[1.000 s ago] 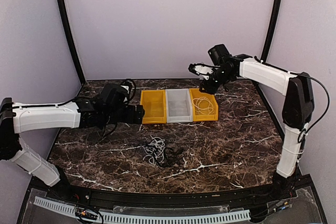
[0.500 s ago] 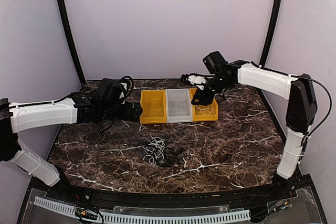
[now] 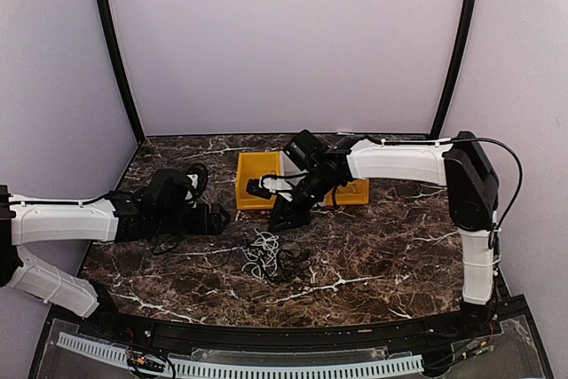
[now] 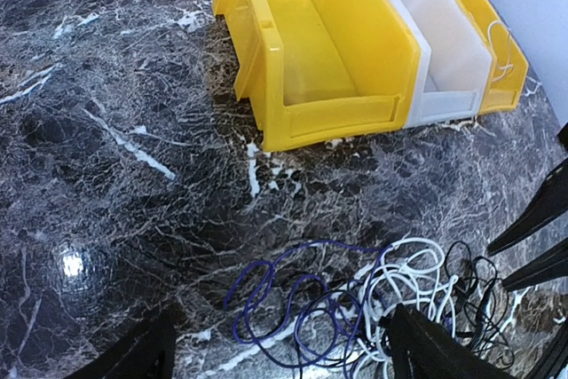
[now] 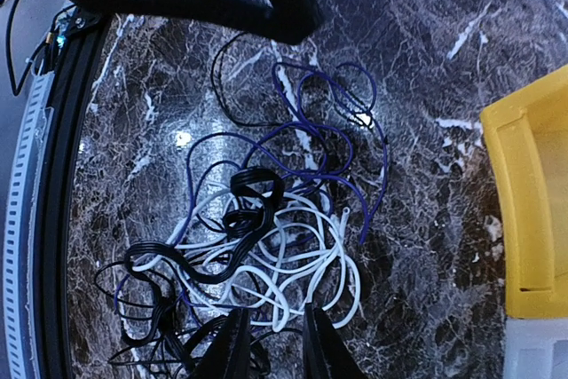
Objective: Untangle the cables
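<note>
Three bins (image 4: 342,117) behind tangled cables (image 3: 271,256); L gripper (image 4: 282,330) spread wide, R gripper (image 5: 271,336) barely parted over them.

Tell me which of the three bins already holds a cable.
The yellow bin at the right end of the row, beyond the white bin: a white cable lies in it. The other yellow bin and the white one show none.

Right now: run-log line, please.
phase: pre-grasp | left gripper: open, low, facing tangle | right gripper: narrowly open, above tangle | tangle: on table, before bins | white cable: in end yellow bin
</note>
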Tool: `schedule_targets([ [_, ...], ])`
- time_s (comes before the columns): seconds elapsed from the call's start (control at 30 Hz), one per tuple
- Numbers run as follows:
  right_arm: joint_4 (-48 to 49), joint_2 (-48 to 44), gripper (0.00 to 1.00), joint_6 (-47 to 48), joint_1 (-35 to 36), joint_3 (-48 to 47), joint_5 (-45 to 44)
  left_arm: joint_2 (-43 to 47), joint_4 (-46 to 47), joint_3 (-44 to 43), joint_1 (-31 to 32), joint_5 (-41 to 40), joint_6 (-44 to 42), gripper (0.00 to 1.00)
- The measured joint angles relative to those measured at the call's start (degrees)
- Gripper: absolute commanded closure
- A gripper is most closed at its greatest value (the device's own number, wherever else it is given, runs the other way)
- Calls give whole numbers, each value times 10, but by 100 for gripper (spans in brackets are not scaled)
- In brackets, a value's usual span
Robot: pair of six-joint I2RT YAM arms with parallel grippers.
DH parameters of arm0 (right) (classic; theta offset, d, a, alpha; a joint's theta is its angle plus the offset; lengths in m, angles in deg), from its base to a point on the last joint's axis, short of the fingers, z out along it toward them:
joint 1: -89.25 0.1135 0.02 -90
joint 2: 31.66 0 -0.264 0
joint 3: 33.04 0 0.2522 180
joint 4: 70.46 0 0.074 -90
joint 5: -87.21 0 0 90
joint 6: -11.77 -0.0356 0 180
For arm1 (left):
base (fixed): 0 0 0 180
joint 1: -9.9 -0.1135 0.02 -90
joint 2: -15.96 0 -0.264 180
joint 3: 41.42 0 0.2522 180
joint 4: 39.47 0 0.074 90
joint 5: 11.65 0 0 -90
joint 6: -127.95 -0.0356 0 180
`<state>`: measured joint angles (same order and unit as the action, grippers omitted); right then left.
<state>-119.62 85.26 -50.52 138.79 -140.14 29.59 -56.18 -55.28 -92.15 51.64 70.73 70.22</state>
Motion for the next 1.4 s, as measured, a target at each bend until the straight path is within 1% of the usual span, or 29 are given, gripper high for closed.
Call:
schedule_targets([
  [0.1, 2, 33, 76, -11, 1, -5, 1, 2, 27, 10, 0, 1, 23, 14],
  [0.27, 8, 50, 76, -29, 1, -19, 0, 2, 43, 17, 0, -2, 39, 14],
  [0.37, 12, 59, 75, -37, 2, -42, 2, 1, 45, 17, 0, -6, 39, 14],
  [0.53, 17, 88, 71, -53, 9, -92, 4, -3, 56, 17, 0, -12, 41, 14],
  [0.67, 19, 115, 71, -58, 14, -113, 4, -14, 66, 17, 0, -15, 47, 14],
  [0.73, 19, 129, 73, -59, 16, -121, 4, -17, 66, 18, 0, -18, 50, 14],
  [0.77, 19, 135, 76, -59, 16, -125, 4, -17, 66, 18, 0, -20, 51, 14],
  [0.8, 19, 141, 79, -60, 16, -126, 4, -17, 67, 19, 0, -22, 53, 14],
  [0.9, 18, 149, 93, -62, 16, -126, 4, -15, 66, 23, 0, -27, 57, 14],
  [0.97, 17, 149, 97, -67, 16, -128, 5, -9, 65, 29, 0, -31, 59, 14],
  [1.07, 21, 149, 100, -70, 16, -134, 5, -3, 64, 33, 0, -36, 59, 13],
  [1.23, 21, 139, 100, -73, 16, -134, 7, -3, 68, 33, 0, -34, 59, 14],
  [1.4, 16, 83, 100, -79, 16, -122, 15, -11, 108, 33, 0, 2, 33, 15],
])
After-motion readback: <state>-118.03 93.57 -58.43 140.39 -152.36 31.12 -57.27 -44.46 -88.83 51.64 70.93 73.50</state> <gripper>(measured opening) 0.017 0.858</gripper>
